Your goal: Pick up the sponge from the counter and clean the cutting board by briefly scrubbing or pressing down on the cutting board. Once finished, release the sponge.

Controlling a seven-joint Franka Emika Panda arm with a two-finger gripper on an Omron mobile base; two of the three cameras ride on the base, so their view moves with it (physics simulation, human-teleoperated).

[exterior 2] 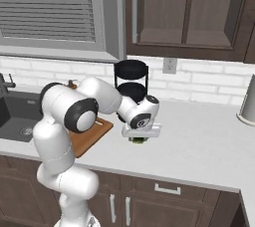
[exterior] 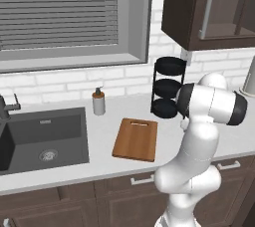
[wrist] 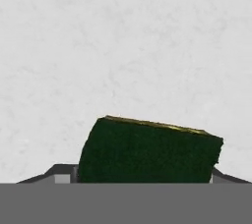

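Note:
The dark green sponge (wrist: 147,152) with a thin yellow edge sits low in the hand view, on the light counter (wrist: 123,46). My gripper (wrist: 140,176) reaches down around it, a grey fingertip against each of its short sides, shut on it. In the right base view the hand hangs low over the counter (exterior 2: 199,141), and the sponge (exterior 2: 139,140) peeks out under the gripper (exterior 2: 141,135). The reddish-brown cutting board (exterior: 135,139) lies to the left of the hand, its slot handle toward the wall. My arm covers part of the cutting board (exterior 2: 92,139).
A dark sink (exterior: 42,139) is set into the counter left of the board, with a soap dispenser (exterior: 98,101) behind it. A black tiered rack (exterior 2: 131,84) stands against the brick wall behind the hand. A pale appliance (exterior 2: 247,101) sits at the far right.

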